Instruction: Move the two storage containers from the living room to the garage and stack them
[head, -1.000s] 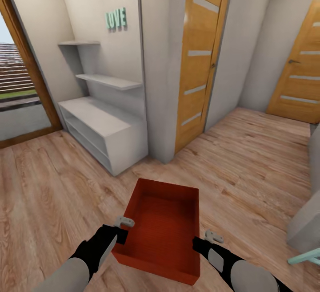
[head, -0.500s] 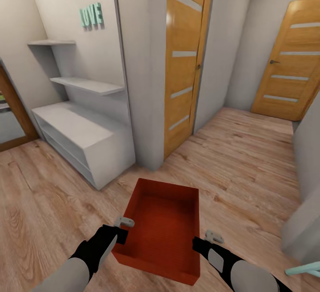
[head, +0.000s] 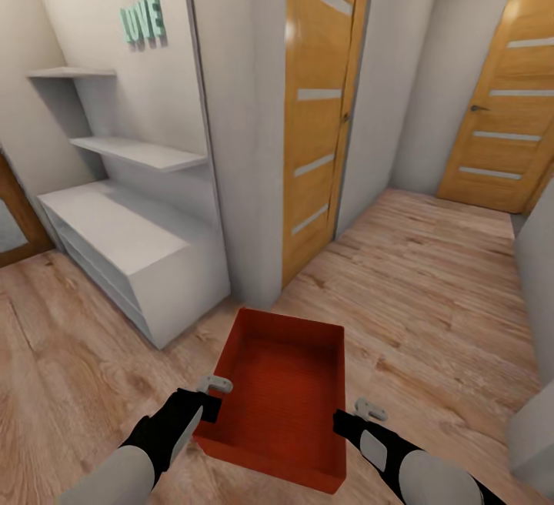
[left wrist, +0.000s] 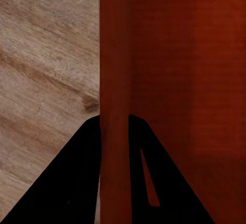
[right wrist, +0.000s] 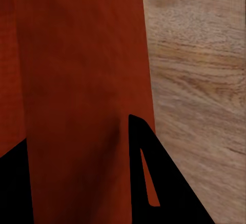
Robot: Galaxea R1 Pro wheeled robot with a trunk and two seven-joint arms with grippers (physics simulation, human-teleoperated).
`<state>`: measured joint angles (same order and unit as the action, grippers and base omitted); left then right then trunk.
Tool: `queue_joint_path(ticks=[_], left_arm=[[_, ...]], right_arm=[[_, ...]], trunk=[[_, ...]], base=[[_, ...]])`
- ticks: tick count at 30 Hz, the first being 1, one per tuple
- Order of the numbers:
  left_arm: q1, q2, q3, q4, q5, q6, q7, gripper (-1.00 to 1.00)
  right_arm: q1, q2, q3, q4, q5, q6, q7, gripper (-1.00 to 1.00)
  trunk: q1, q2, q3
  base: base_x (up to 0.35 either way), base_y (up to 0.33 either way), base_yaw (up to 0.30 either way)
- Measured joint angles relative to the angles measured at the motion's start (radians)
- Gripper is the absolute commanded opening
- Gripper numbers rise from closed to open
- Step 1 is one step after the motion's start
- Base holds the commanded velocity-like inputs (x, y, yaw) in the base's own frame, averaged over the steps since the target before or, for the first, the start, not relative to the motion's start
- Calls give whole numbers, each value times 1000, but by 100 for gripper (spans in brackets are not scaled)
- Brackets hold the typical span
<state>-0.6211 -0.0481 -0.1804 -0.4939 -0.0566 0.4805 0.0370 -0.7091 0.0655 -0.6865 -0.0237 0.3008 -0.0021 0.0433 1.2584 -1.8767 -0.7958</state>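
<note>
— While I hold the rig here, what have you got on the head view?

— One storage container (head: 281, 393), orange-red and lidless, carried low in front of the trunk between both arms, above the pale wood-plank floor (head: 431, 289). It's empty inside as far as I can see.

— And the claws?

— My left claw (head: 209, 405) is on the container's left wall. On the left wrist view the two black fingers (left wrist: 77, 172) sit one on each side of that thin wall (left wrist: 115, 80), closed against it, so it's pinching the rim. My right claw (head: 346, 420) is at the right wall. On the right wrist view one finger (right wrist: 154, 183) lies on the outside of the wall (right wrist: 82, 80) and the other shows dark at the edge on the inside, so it grips the wall the same way.

— Where are you in the house?

— A hallway. White low cabinet (head: 131, 259) with two wall shelves (head: 138, 152) at the left, mint "LOVE" letters (head: 142, 22) above them. A grey wall corner (head: 246, 143) straight ahead, with a wood-panelled door (head: 319, 105) just beside it, and a second such door (head: 504, 112) further off at the right. The container hangs well short of both doors
</note>
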Motion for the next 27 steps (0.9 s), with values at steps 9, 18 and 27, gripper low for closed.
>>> queue_joint_path(ticks=[9, 18, 27], left_arm=[[0, -2, -1, 0, -8, 0, 0, -100], [0, -2, -5, 0, -11, -1, 0, -100], [0, -3, -3, -2, -14, -2, -2, -100]], right_arm=[[7, -1, -10, -1, 1, -7, 6, -100], [12, -1, -17, -1, 2, -13, 8, -100], [12, -1, -17, -1, 3, -15, 9, -100]], trunk=[[0, 0, 10], [0, 0, 20], [1, 0, 30]], base=[[341, 0, -220], [339, 0, -232], [62, 0, -235]])
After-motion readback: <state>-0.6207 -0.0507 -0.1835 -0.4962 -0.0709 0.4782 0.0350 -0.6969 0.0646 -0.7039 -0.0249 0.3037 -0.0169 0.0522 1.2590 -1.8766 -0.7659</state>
